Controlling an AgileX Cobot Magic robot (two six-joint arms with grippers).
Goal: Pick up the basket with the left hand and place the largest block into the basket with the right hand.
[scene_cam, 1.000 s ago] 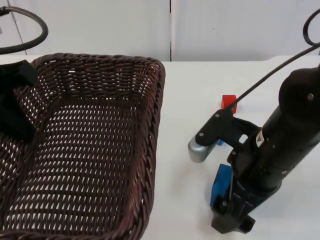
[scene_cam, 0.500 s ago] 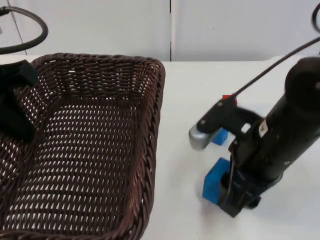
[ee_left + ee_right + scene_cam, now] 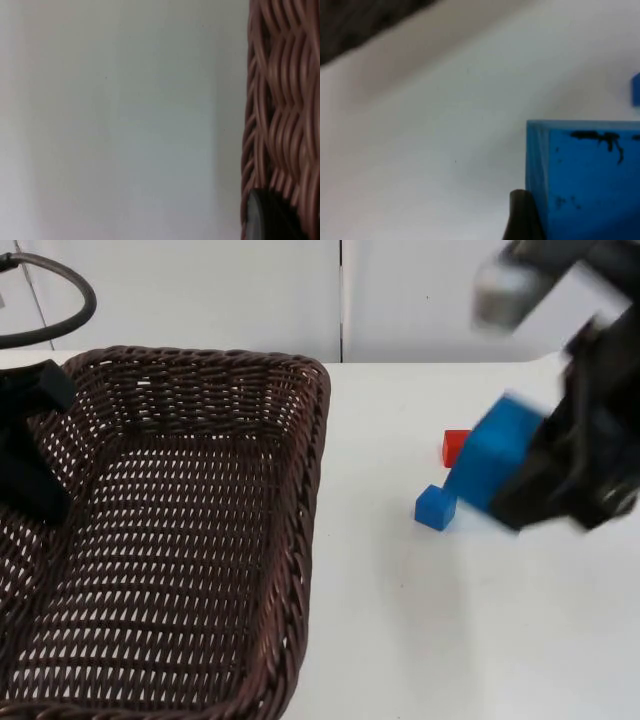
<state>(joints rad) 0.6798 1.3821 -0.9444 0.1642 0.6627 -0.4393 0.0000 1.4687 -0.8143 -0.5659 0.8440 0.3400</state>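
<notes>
The dark brown wicker basket (image 3: 312, 430) fills the left half of the top view. My left gripper (image 3: 32, 475) is shut on its left wall, and the left wrist view shows the weave (image 3: 280, 100) right against one fingertip (image 3: 270, 217). My right gripper (image 3: 512, 485) is shut on the large blue block (image 3: 495, 452) and holds it in the air over the table's right side, blurred by motion. Seen from the right wrist, that block (image 3: 590, 180) sits beside a black fingertip (image 3: 522, 217), with the basket (image 3: 355, 20) beyond it.
A small blue block (image 3: 435, 507) and a small red block (image 3: 455, 445) lie on the white table (image 3: 400, 620) just under and left of the lifted block. The grey partition wall (image 3: 250, 290) closes off the back.
The right gripper has risen from the table with the large blue block and swung up and to the right. The small blue and red blocks are now uncovered. The left arm and basket have not moved.
</notes>
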